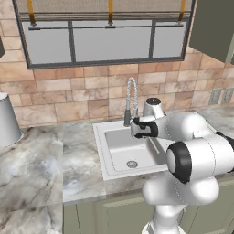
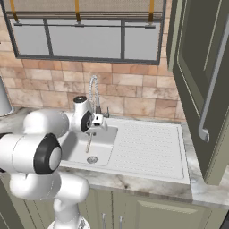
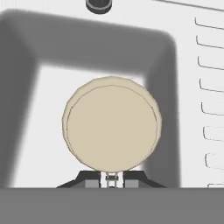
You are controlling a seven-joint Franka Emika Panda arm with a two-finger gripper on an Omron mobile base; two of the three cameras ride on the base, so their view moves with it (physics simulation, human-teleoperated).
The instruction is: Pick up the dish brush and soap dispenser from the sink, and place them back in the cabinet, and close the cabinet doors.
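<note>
I've got the two-finger gripper [image 3: 112, 180] clenched on the dish brush [image 3: 112, 124], a small brush w/ round beige-tan head and short pale handle; in the hand view the round head sits right above the dark finger tips, facing the cam, w/ the handle pinched between them. Beneath it is the square grey basin of the white rectangular sink [image 3: 192, 39], ribbed drainboard off to the right of that view. From the right base view the gripper [image 2: 91, 132] hangs over the basin just in front of the chrome spring-neck faucet [image 2: 94, 91], and the brush [image 2: 89, 143] dangles down from it as a thin tan stick, clear of the basin floor and above the drain [image 2: 92, 159]. Left base view: hand [image 1: 145, 129] over the basin beside the faucet [image 1: 131, 98]. Tall olive-green wall cabinet [image 2: 203, 67] is at right, its door [image 2: 197, 89] w/ long silver bar handle [image 2: 214, 80] swung open towards me. Can't see the soap dispenser from here. Grey cylinder [image 1: 8, 119] on the marble counter [image 1: 32, 173] far left.
</note>
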